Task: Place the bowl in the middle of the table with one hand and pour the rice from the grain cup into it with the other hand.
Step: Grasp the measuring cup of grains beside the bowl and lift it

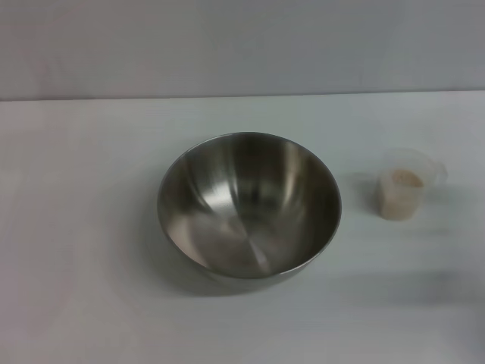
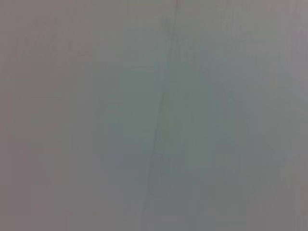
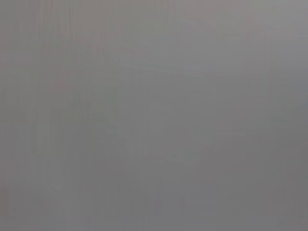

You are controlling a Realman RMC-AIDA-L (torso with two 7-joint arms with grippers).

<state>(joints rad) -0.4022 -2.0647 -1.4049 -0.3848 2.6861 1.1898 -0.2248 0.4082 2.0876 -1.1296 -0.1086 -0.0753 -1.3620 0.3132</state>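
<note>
Resting mid-table (image 1: 83, 227): bowl (image 1: 248, 205) | grain cup (image 1: 405, 186) holding rice (image 1: 405, 180) | both tools unseen

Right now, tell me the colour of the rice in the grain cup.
Pale beige, the rice in the clear grain cup; head view shows it best.

The right wrist view shows only a plain, featureless grey surface (image 3: 154, 115).

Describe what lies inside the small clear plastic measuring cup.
The small clear plastic measuring cup holds pale beige rice, filling its lower part. The cup's base beneath the grains is covered.
</note>
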